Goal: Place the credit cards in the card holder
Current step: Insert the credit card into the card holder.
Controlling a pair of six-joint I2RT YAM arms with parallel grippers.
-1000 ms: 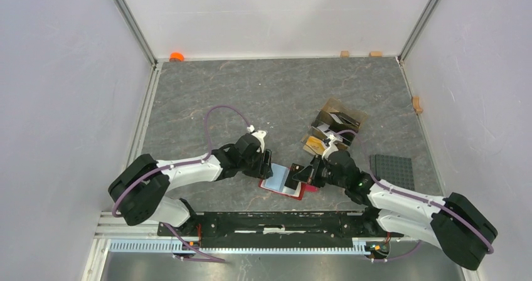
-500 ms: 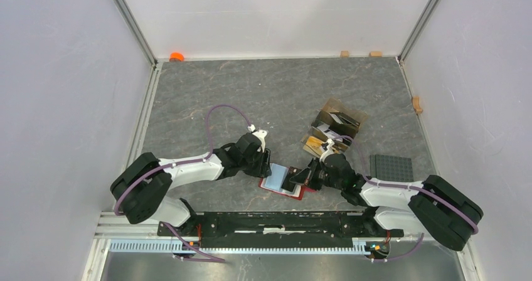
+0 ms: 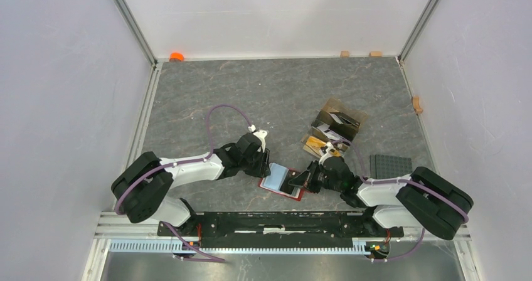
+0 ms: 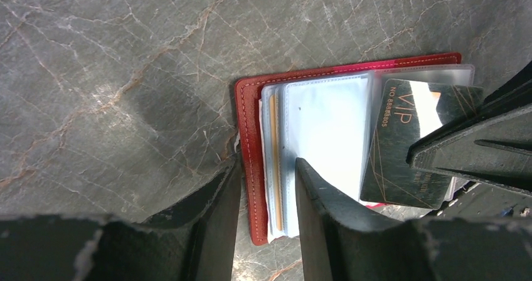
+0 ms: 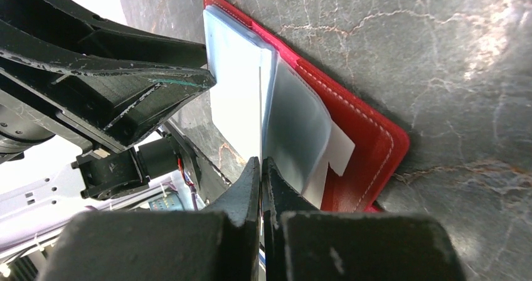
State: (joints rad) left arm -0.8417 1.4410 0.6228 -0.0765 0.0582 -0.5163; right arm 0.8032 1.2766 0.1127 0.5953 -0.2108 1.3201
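The red card holder [image 3: 300,194] lies open near the table's front; its clear sleeves show in the left wrist view [image 4: 248,137] and the right wrist view [image 5: 370,143]. My left gripper [image 3: 268,168] [image 4: 266,174] is closing on the holder's left edge, cover and sleeves between its fingers. My right gripper [image 3: 300,180] [image 5: 260,165] is shut on the dark VIP card [image 4: 408,143], which lies over the holder's right side at a sleeve mouth. A light blue face [image 4: 326,124] fills the top sleeve. An orange edge [image 4: 273,168] shows among the sleeves.
An opened brown package [image 3: 335,127] with loose pieces lies behind the right arm. A dark grey studded plate [image 3: 392,168] lies at the right. Small tan blocks [image 3: 344,53] and an orange object [image 3: 177,56] sit along the back wall.
My right arm has drawn in lower and a little left, keeping the dark card at the holder. The left arm and the holder have stayed still.
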